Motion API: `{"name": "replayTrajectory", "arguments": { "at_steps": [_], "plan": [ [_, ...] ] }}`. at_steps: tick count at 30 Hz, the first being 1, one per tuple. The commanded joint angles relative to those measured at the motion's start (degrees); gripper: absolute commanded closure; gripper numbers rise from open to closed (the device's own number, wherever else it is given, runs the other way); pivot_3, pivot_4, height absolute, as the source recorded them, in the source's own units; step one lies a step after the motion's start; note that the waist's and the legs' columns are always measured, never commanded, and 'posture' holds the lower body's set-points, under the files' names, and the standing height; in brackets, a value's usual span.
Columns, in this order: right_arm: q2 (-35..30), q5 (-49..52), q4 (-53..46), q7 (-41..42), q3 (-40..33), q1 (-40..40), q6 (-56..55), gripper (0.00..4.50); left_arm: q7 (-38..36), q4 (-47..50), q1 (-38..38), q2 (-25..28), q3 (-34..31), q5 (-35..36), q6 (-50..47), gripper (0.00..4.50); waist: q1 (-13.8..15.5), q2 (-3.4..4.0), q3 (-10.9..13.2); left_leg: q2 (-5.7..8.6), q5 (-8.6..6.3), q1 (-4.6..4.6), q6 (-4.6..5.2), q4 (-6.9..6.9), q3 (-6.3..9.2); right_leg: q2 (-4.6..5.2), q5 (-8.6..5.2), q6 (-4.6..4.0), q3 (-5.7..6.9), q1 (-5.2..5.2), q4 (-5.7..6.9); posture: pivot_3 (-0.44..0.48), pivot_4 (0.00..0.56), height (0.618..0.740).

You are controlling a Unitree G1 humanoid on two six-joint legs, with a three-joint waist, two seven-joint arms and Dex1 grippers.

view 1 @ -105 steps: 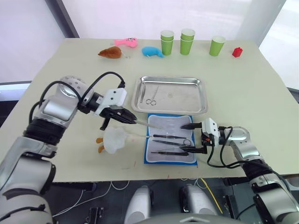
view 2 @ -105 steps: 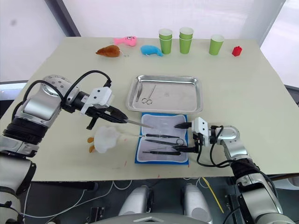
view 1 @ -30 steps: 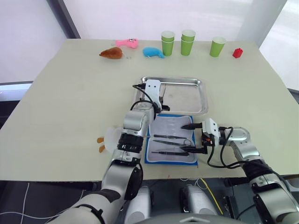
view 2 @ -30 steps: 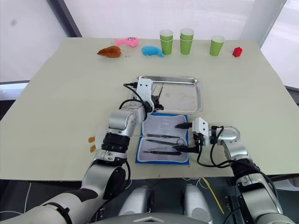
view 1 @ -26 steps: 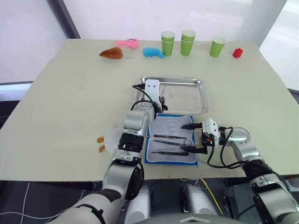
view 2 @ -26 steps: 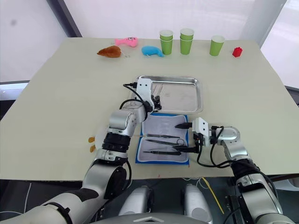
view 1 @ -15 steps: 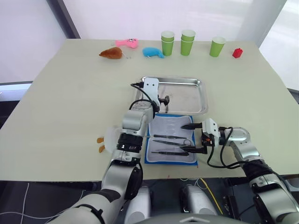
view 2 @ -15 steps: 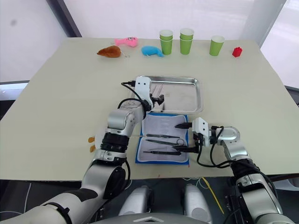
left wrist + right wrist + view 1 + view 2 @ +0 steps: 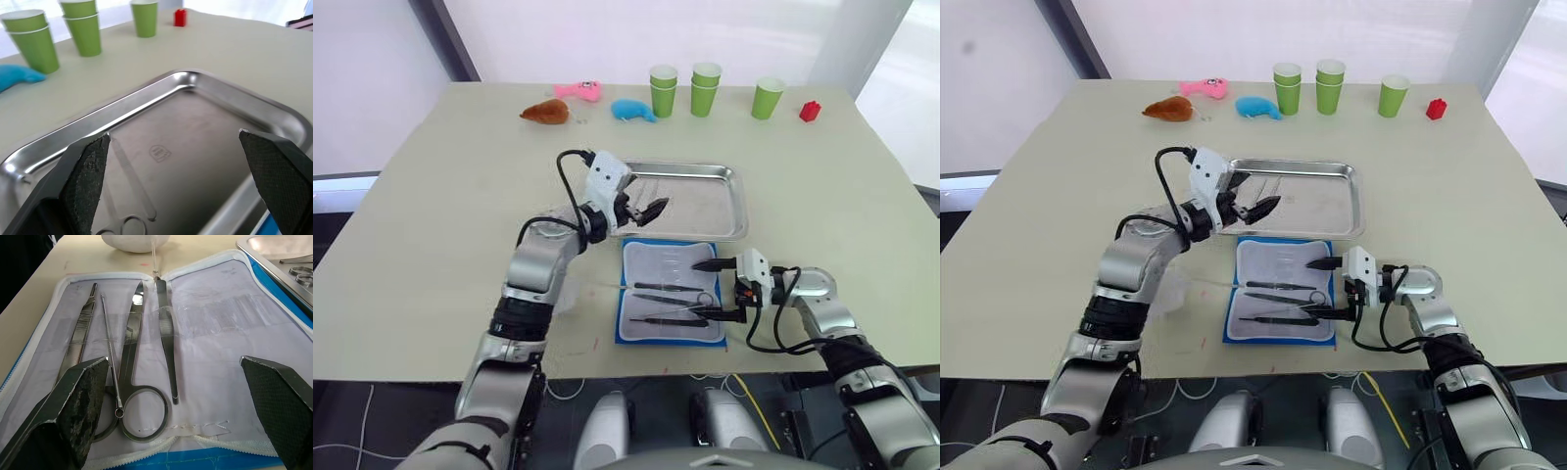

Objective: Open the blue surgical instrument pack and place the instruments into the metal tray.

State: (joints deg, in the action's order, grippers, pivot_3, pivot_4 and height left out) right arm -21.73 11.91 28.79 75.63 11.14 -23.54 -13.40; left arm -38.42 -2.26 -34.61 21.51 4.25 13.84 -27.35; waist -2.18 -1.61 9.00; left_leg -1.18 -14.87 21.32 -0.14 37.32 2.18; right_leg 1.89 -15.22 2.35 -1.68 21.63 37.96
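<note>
Beige table [image 9: 440,196], spanning most of the head views. Metal tray [image 9: 729,211] at frame centre, just above the blue surgical instrument pack [image 9: 672,291]; inside its left part, a pair of small scissors and a straight instrument [image 9: 128,166], both seen in the left wrist view. Pack lying unzipped and flat at lower centre, pale lining up, its top edge just beside the tray's near rim. Remaining instruments [image 9: 142,357] laid side by side on the lining: a flat-handled tool, a thin probe, ring-handled scissors and tweezers, as shown in the right wrist view.

Left gripper [image 9: 649,211] held over the tray's left end, fingers spread wide with nothing between them. Right gripper [image 9: 709,292] at the pack's right edge, lower right of centre, fingers set wide apart above the lining, one fingertip near the upper part of the pack and the other near the lower instruments; empty.

White rounded object [image 9: 135,242] on the table just left of the pack, partly hidden by the left arm in the head views. Along the top edge of the frame, left to right: brown toy [image 9: 544,112], pink toy [image 9: 578,91], blue whale toy [image 9: 632,109], three stands of green cups [image 9: 707,87] and a small red block [image 9: 811,111].
</note>
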Motion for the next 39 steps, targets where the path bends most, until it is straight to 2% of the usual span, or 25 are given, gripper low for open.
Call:
{"name": "replayTrajectory", "arguments": {
  "at_steps": [1,3,6,9,13,16,23,31,36,39],
  "plan": [
    [0.2,-2.9,4.1,-0.4,2.6,2.9,1.6,0.00,-14.9,6.2,3.9,7.3,-7.3,11.9,-1.3,0.05,-0.5,0.01,0.0,-0.02,0.00,0.00,0.00,0.00,-0.05,-0.02,0.00,0.00,-0.05,0.02,0.00,0.000,0.150,0.740],
    [0.2,-2.9,3.9,-0.4,2.6,3.1,1.6,0.00,-22.6,7.7,6.0,12.4,-9.1,15.6,-1.5,0.05,-0.7,0.03,0.0,-0.08,0.00,-0.14,0.00,-0.13,-0.17,-0.09,-0.01,-0.02,-0.21,0.03,0.02,0.000,0.150,0.740],
    [0.1,-2.8,3.7,-0.3,2.5,3.3,1.6,0.00,-30.2,7.9,7.8,18.7,-10.2,18.1,-0.8,0.05,0.1,-0.01,0.0,-0.11,-0.01,-0.17,0.01,-0.20,-0.08,-0.10,-0.09,-0.15,-0.03,0.01,0.01,0.000,0.150,0.740],
    [0.0,-2.7,3.7,0.0,2.3,3.5,1.6,0.00,-41.2,6.4,9.5,26.3,-11.6,19.3,1.8,0.05,0.1,-0.09,0.0,-0.10,0.00,-0.20,0.02,-0.13,-0.08,0.02,-0.10,-0.14,-0.02,-0.09,-0.01,0.000,0.150,0.740],
    [0.0,-2.7,3.5,0.1,2.3,3.7,1.6,0.00,-50.6,4.7,11.3,31.8,-11.8,19.4,6.4,0.05,0.1,-0.08,0.0,-0.10,-0.01,-0.22,0.02,-0.21,-0.11,-0.01,-0.24,-0.38,0.02,-0.07,-0.04,0.000,0.150,0.740],
    [-0.3,-2.6,3.3,0.4,2.1,3.7,1.7,0.00,-53.9,4.4,13.4,36.5,-10.8,21.0,11.3,0.05,0.0,-0.05,0.0,-0.14,-0.01,-0.22,0.02,-0.21,-0.10,-0.01,-0.24,-0.39,-0.02,-0.06,-0.03,0.000,0.150,0.740],
    [-1.3,-2.4,3.0,0.8,1.8,3.8,1.9,0.00,-54.1,2.6,15.9,47.3,-4.2,27.7,22.6,0.05,0.3,0.08,0.2,-0.26,-0.01,-0.20,0.04,-0.24,-0.15,0.09,-0.26,-0.41,-0.07,-0.03,-0.08,0.000,0.150,0.740],
    [-1.7,-2.1,2.3,0.7,1.6,4.3,2.4,0.00,-54.1,1.3,15.4,49.5,-0.4,30.5,26.9,0.05,0.4,0.09,0.2,-0.24,-0.02,-0.15,0.05,-0.23,-0.18,0.03,-0.27,-0.40,-0.06,0.03,-0.07,0.000,0.150,0.740],
    [-1.8,-2.2,2.0,0.6,1.6,4.4,2.7,0.00,-54.1,1.2,14.5,46.7,0.9,28.5,27.6,0.05,0.5,0.09,0.2,-0.20,-0.02,-0.12,0.05,-0.23,-0.26,-0.03,-0.28,-0.38,-0.02,0.03,-0.07,0.000,0.150,0.740],
    [-1.9,-2.2,2.0,0.6,1.6,4.2,2.8,0.00,-53.5,1.0,12.8,41.7,1.5,24.8,27.5,0.05,0.9,0.08,0.2,-0.16,-0.02,-0.13,0.05,-0.23,-0.28,-0.03,-0.28,-0.38,0.00,0.02,-0.06,0.000,0.150,0.740]
  ]
}}
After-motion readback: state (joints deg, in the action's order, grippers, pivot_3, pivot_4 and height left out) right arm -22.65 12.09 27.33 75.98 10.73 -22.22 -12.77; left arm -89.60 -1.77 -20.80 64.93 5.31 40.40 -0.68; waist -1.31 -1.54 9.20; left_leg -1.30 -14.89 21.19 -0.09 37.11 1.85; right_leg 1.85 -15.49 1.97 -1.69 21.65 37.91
